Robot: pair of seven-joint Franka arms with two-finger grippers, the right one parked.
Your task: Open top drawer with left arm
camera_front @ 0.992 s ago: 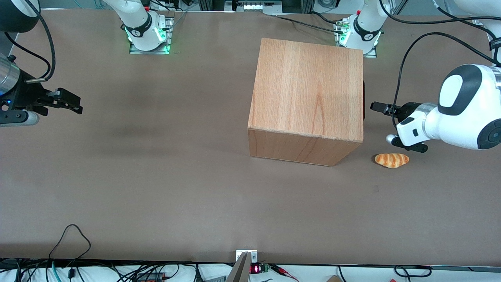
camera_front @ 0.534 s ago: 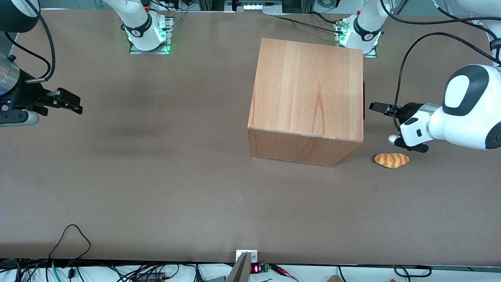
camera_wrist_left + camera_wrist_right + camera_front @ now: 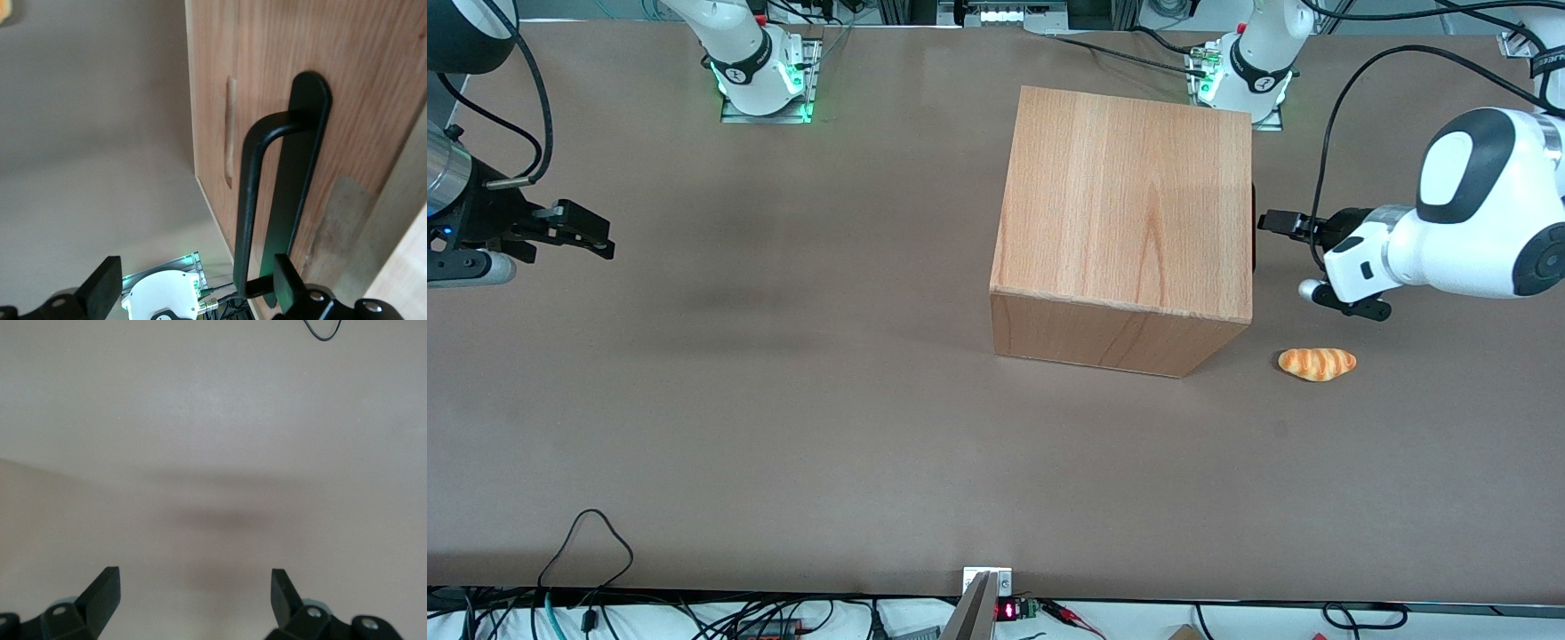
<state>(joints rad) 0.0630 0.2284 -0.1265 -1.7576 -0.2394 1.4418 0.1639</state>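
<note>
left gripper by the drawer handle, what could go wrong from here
The gripper is open, but the black bar handle lies close by one finger rather than centred, so closing may clip or miss it. The top drawer is still shut; a skewed pull might drag the cabinet. The bread roll lies near the arm's path.

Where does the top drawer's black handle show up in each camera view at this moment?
Front view: the handle is only a thin dark strip at the cabinet edge facing the working arm; the gripper is close in front of it.
Left wrist view: the handle is a black bar on the wood front, one open finger overlapping its end.
Right wrist view: not in it.
Shared landmark: the cabinet's wood.
</note>
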